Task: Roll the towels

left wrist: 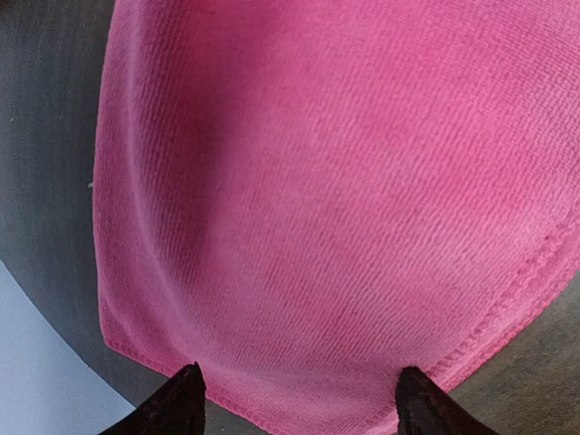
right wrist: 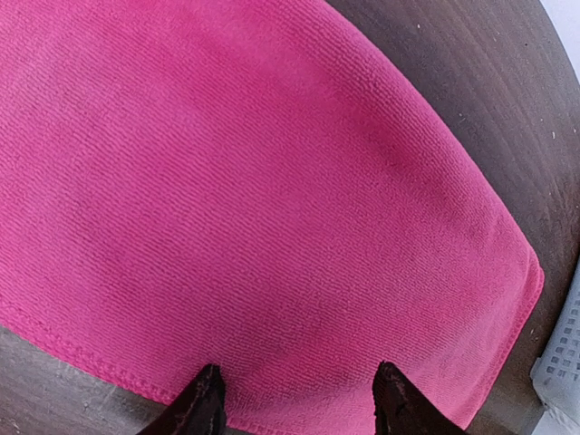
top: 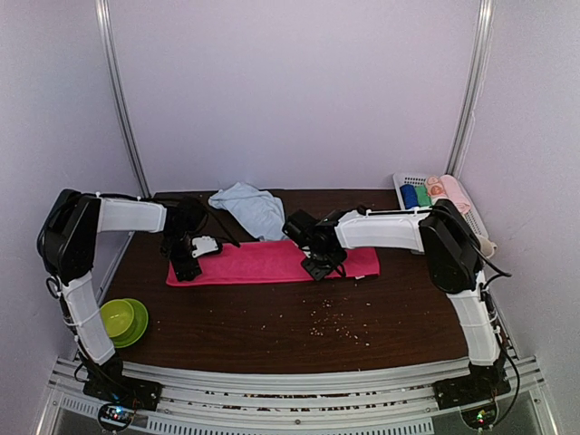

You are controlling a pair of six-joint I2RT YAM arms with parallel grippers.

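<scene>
A magenta-pink towel (top: pixel 272 261) lies flat as a long strip across the middle of the dark table. The pale blue towel (top: pixel 249 208) sits crumpled just behind it. My left gripper (top: pixel 186 263) hovers at the strip's left end. In the left wrist view the pink towel (left wrist: pixel 344 181) fills the frame and the left gripper (left wrist: pixel 304 403) stands open, its tips astride the stitched hem. My right gripper (top: pixel 322 265) is over the strip's right part. In the right wrist view it (right wrist: pixel 299 403) is open above the pink towel (right wrist: pixel 227 181), close to the near hem. Neither holds cloth.
A green bowl (top: pixel 125 319) sits at the near left by the left arm. A white basket (top: pixel 403 181) with small coloured rolls stands at the back right, its corner (right wrist: pixel 562 362) showing near the towel's right end. Crumbs (top: pixel 335 322) lie in front of the towel.
</scene>
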